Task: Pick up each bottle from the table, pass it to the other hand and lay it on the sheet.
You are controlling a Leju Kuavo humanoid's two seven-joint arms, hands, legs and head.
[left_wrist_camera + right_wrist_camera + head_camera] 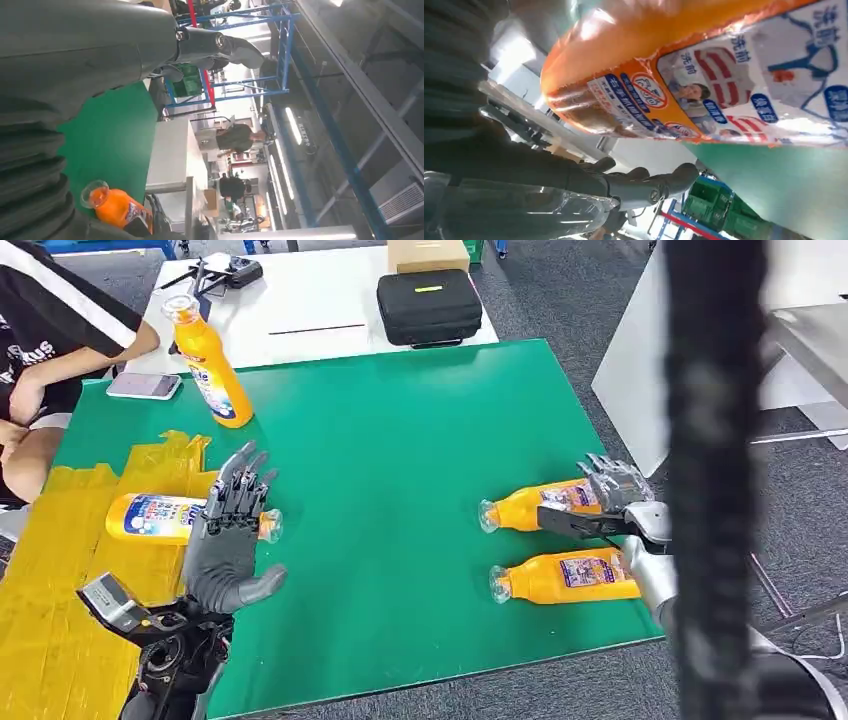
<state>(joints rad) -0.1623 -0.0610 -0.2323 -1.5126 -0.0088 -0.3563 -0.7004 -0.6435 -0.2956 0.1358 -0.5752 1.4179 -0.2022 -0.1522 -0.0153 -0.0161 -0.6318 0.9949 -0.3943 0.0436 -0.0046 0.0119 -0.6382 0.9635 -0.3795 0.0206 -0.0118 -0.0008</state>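
The robot's left hand (232, 540) hovers with fingers spread and holds nothing, high above a bottle (150, 517) lying on the yellow sheet (60, 610) at the left of the green table (400, 440). Its right hand (612, 490) rests against the far one (540, 506) of two orange bottles lying on the right, but whether it grips it I cannot tell; the near bottle (570, 577) lies just beside. A fourth bottle (210, 365) stands upright at the back left, near a phone (144, 386) and a seated person (50, 350).

— What's around the left hand (232, 540)?
— A bottle (160, 517) lying on the sheet (60, 610) well below it; an upright bottle (210, 365) farther ahead.
— And the right hand (610, 495)?
— It rests over one lying bottle (530, 505); another (565, 577) lies just nearer on the surface (400, 440).
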